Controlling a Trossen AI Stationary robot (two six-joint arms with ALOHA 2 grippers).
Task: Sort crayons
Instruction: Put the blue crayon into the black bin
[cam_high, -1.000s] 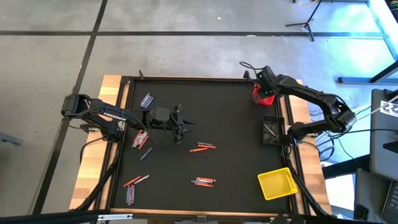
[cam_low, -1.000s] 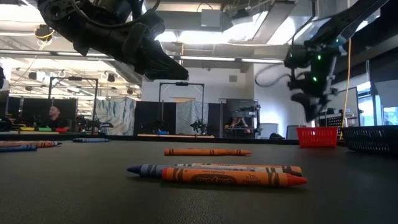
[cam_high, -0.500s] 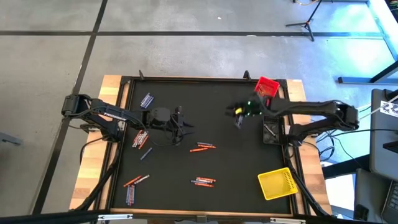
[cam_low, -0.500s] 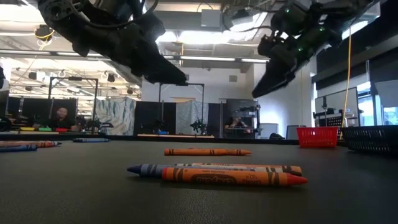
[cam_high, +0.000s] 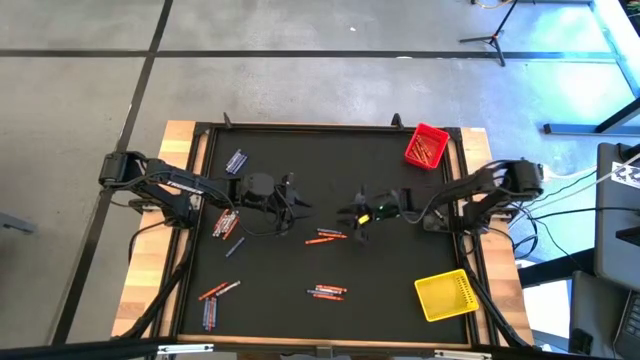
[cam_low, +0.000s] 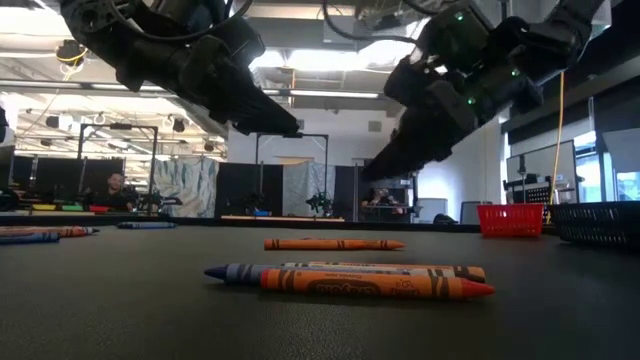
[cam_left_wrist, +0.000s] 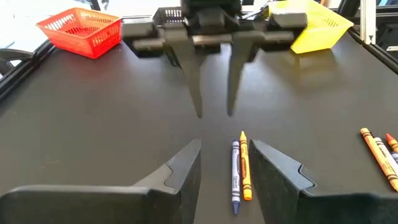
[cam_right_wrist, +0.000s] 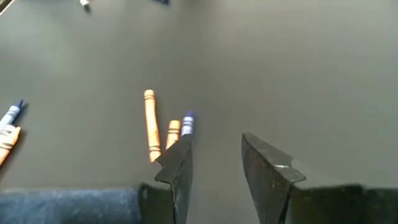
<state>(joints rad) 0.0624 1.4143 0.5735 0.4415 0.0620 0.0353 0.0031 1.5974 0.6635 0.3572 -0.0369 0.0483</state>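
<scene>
Black matting covers a bench (cam_high: 380, 300) framed in pale wood, seen from above, with grey floor around it. Nearest the front edge, a small group of crayons (cam_high: 326, 292) lies with long axes running left to right; in the low view these are a blue crayon (cam_low: 250, 272) and two red-orange ones (cam_low: 375, 287) touching side by side, tips pointing opposite ways, paper labels showing. At the front left corner, more red-orange and blue crayons (cam_high: 212, 300) lie at mixed angles. A yellow bin (cam_high: 445, 295) sits at the front right; what it holds cannot be seen.

Mid-bench, a red-orange pair (cam_high: 326, 237) and a blue crayon lie left to right between the two arms. The left gripper (cam_high: 296, 200) hangs above the mat just left of them, fingers apart and holding nothing. The right gripper (cam_high: 352, 216) hangs just right of them, fingers also apart and empty. Another cluster of crayons (cam_high: 226, 222) lies by the left arm.

Farther back, grey-blue crayons (cam_high: 236, 160) sit at the rear left. A red bin (cam_high: 427, 146) stands at the rear right corner with thin orange sticks inside.
</scene>
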